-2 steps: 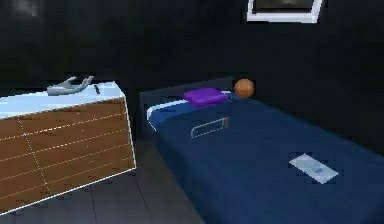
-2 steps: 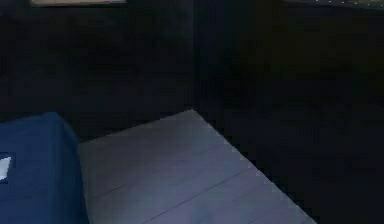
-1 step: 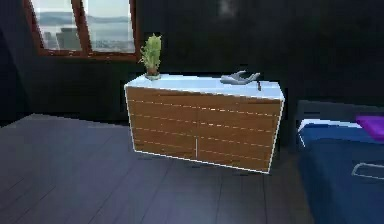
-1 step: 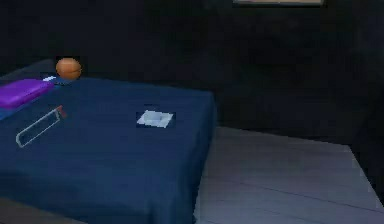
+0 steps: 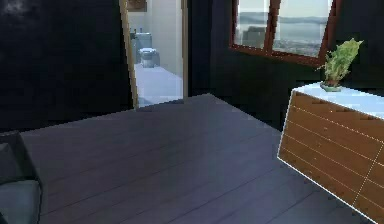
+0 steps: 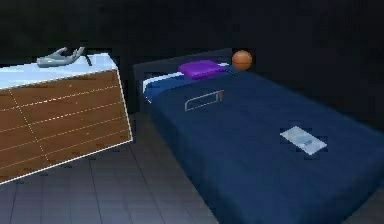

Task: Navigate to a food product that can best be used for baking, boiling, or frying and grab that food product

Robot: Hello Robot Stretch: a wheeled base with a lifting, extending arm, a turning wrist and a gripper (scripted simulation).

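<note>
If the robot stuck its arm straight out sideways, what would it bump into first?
Most likely the bed, which lies across that line beyond a bit of floor. The arm's height is unclear, so it might instead pass above the bed to the dark wall.

We see dark walls and a dark plank floor (image 5: 150, 150), with an open doorway (image 5: 158, 50) onto a bright room holding a toilet (image 5: 147, 55). A wood-framed window (image 5: 283, 25) sits near a wooden dresser (image 5: 330, 140) bearing a potted plant (image 5: 340, 65). In the arm side view, a navy bed (image 6: 250, 140) stands just beside that dresser.
</note>
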